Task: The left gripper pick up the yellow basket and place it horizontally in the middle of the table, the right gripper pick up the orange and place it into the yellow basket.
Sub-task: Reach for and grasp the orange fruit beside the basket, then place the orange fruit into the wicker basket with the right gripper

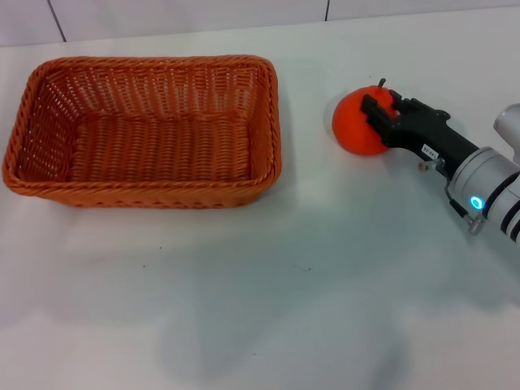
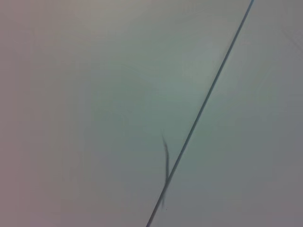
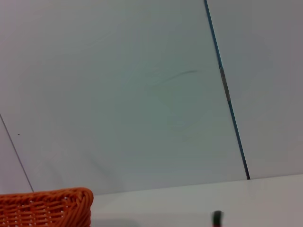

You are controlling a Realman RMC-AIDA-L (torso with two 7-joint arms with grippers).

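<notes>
Over at two o'clock on the table in the head view, I am seeing the right gripper reaching in from the right edge, its black fingers clenching the orange, which is sitting on the white surface or just leaving it; I cannot tell which. The yellow basket is lying flat and horizontal at ten o'clock, well apart from the fruit, and it is holding nothing. The left gripper is not showing here.

Through the left wrist view I am getting only a pale wall with one dark seam, so that arm is pointing away from the work and its claw is out of sight.

Through the right wrist view I am catching a corner of the basket rim and wall beyond; the fingers are not showing.

My worry: the grasp is sitting on the orange's near side, so the round fruit may be rolling out during the carry, or clipping the basket's braided rim.
</notes>
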